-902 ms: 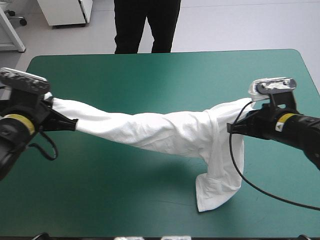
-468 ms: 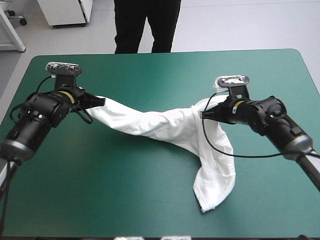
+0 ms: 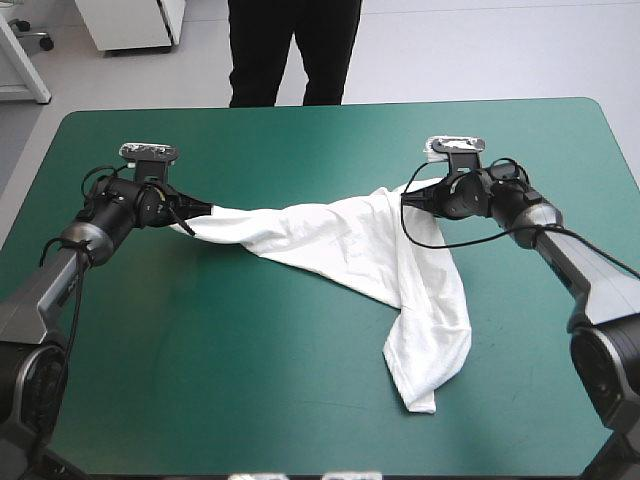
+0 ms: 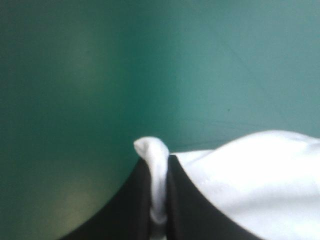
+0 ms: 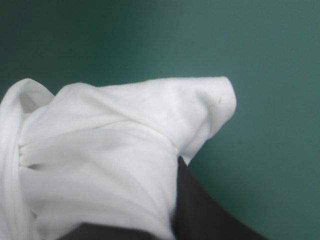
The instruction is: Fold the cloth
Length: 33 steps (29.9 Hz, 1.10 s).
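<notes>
T-shirt (image 3: 345, 245) is strung like a twisted rope between both grippers over the middle of the teal-green cover (image 3: 300, 140), with one long tail trailing toward the near edge. Left gripper (image 3: 195, 213) pinches a thin fold, fingers all but closed. Right gripper (image 3: 406, 198) is clamped on a thin fold. I'd spread them apart evenly and low, so the twist opens before laying it flat.

Soft, matt cloth T-shirt (image 3: 340, 250) on smooth, matt teal-green cover (image 3: 250, 360).
</notes>
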Available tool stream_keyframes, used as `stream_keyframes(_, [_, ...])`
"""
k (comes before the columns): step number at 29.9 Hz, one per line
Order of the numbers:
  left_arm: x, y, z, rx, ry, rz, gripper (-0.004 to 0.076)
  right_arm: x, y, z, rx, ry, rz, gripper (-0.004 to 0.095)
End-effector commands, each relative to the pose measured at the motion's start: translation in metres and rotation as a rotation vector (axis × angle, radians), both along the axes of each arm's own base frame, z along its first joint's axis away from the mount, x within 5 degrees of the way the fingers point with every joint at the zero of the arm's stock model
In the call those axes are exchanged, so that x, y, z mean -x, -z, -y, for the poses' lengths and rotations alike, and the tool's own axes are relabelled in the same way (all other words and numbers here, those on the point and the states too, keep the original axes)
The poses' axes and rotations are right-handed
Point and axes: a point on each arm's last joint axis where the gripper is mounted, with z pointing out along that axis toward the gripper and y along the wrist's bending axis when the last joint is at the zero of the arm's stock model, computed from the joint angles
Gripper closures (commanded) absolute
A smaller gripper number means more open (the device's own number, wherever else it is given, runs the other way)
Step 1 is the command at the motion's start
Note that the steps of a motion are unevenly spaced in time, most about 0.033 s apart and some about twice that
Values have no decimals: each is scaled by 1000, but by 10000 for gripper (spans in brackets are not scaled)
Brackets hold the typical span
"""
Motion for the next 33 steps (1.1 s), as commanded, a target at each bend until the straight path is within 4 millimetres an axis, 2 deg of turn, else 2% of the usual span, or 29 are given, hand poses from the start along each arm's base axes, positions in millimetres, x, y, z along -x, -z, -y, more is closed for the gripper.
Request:
stream_keyframes(1, [-11,-14,2,17,15,109,733,-18,-29,-2,-38,-9,101,925])
stream_keyframes(6, [-20,3,4,18,21,90,733,-39,-9,-10,-26,-19,-21,921])
stream_keyframes(8, [-22,6,4,17,21,82,732,-42,-4,-11,-4,-34,-71,883])
stream_keyframes(11, [-23,5,4,15,30,100,698,-43,3,-12,32,-67,-125,705])
stream_keyframes(12, [-23,4,4,1,50,110,636,-42,3,-12,35,-70,-133,601])
stream_keyframes(14, [-24,3,5,-20,87,120,496,-42,2,-12,36,-71,-140,469])
stream_keyframes(16, [-24,-7,7,-9,103,147,331,-42,-7,-12,30,-68,-121,359])
stream_keyframes(18, [-24,-21,7,-7,106,184,189,-40,-21,-11,23,-69,-94,341])
stream_keyframes(19, [-23,-28,7,-2,102,201,152,-39,-28,-11,20,-69,-83,345])
stream_keyframes(22, [-19,-50,6,-1,99,253,144,-31,-49,-8,25,-73,-76,344])
stream_keyframes(26, [-7,-73,4,-6,93,284,155,-6,-72,-2,54,-87,-154,344])
stream_keyframes(29, [6,-82,1,-31,86,248,160,16,-90,3,66,-107,-204,345])
stream_keyframes(33, [19,-86,-4,-66,74,179,160,44,-127,8,26,-119,-139,345])
